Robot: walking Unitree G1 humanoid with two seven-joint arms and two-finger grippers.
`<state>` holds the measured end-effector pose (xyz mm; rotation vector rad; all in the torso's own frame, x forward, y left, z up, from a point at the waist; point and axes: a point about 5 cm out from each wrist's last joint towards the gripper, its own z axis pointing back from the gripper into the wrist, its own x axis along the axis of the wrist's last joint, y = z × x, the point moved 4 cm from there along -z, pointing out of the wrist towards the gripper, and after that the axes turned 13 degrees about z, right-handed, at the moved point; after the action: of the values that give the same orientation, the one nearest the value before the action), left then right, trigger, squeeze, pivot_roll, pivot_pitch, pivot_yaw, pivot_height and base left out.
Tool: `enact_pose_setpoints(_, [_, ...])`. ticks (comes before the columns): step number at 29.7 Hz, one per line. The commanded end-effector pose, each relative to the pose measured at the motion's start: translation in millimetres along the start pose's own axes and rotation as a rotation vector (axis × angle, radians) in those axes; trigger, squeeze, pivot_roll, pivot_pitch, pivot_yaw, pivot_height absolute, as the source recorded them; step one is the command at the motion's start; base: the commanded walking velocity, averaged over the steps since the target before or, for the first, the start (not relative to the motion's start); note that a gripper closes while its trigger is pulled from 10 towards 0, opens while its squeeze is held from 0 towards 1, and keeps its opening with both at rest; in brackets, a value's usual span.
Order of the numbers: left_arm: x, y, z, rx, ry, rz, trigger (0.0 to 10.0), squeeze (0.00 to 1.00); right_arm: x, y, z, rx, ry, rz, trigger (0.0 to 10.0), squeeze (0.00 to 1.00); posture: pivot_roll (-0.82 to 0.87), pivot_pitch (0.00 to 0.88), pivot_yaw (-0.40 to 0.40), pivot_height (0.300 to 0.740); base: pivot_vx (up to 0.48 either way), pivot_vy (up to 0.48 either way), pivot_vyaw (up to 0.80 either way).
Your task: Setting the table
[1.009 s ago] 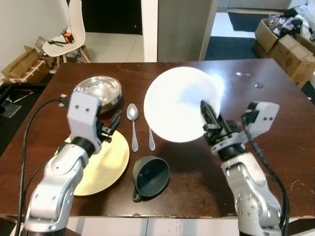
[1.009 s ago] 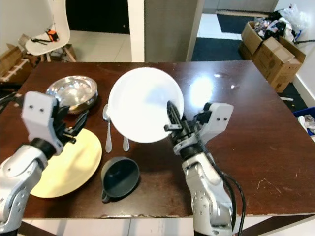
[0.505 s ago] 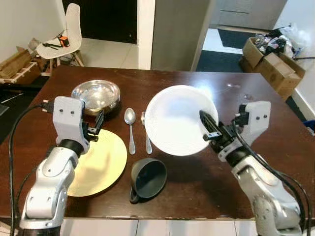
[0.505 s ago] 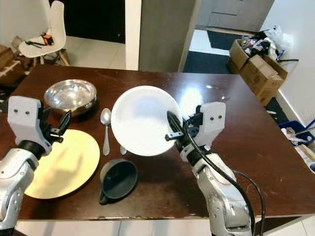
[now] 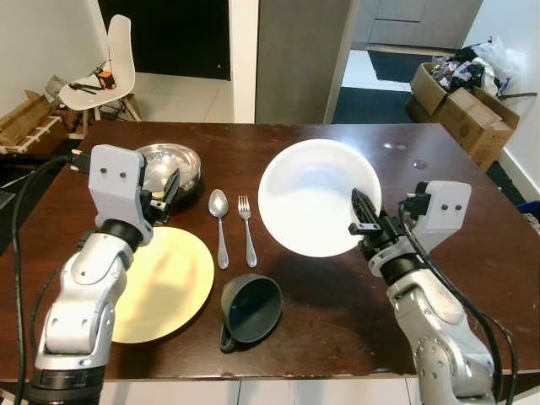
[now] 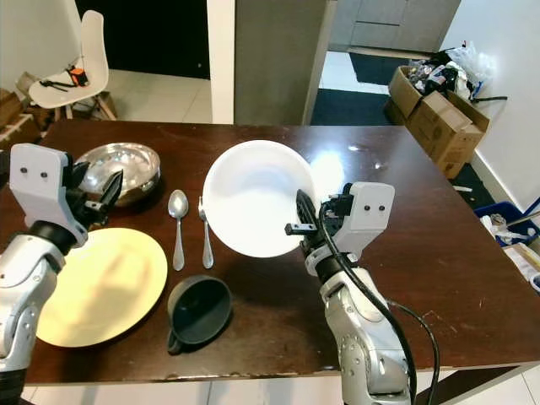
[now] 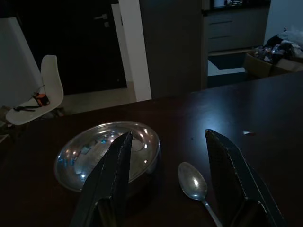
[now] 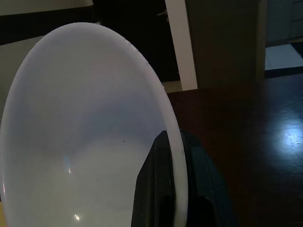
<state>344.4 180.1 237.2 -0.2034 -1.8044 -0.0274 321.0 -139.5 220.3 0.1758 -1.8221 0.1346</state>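
Note:
My right gripper [image 5: 364, 221] is shut on the right rim of a white bowl [image 5: 314, 194], holding it tilted above the dark wooden table [image 5: 472, 253], right of centre. In the right wrist view the white bowl [image 8: 85, 132] sits pinched between the black fingers [image 8: 158, 189]. My left gripper [image 5: 162, 191] hangs open and holds nothing, just in front of the silver bowl [image 5: 175, 165] and above the far edge of a yellow plate [image 5: 160, 283]. A spoon [image 5: 219, 226] and a fork [image 5: 247, 229] lie side by side, with a dark cup [image 5: 251, 305] near the front.
The table's front edge runs close below the cup. A white chair [image 5: 105, 72] stands on the floor at the back left, and cardboard boxes [image 5: 472, 80] at the back right. The right part of the tabletop is bare.
The camera has shifted. The white bowl has moved right with my right gripper, uncovering the fork. My left gripper rose from the yellow plate toward the silver bowl.

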Motion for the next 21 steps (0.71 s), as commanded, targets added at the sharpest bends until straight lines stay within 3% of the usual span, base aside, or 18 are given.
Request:
enact_pose_setpoints(1, [-2.3, -3.4, -1.1, -0.002, 0.002, 0.017, 10.0, 0.00, -2.0, -1.2, -0.8, -0.014, 0.000, 0.006, 10.0, 0.00, -0.06, 0.000, 0.059, 0.740, 0.000, 0.000, 0.00])
enact_pose_setpoints(12, [-4.3, -3.5, 0.9, 0.013, -0.001, 0.037, 10.0, 0.00, -6.2, -1.9, -2.4, -0.027, 0.009, 0.010, 10.0, 0.00, -0.05, 0.000, 0.054, 0.740, 0.000, 0.000, 0.00])
enact_pose_setpoints(21, [-2.5, -0.1, 2.1, 0.025, -0.004, 0.035, 10.0, 0.00, -9.7, -4.1, -3.2, -0.037, 0.017, 0.003, 10.0, 0.00, -0.04, 0.000, 0.051, 0.740, -0.284, 0.000, 0.00])
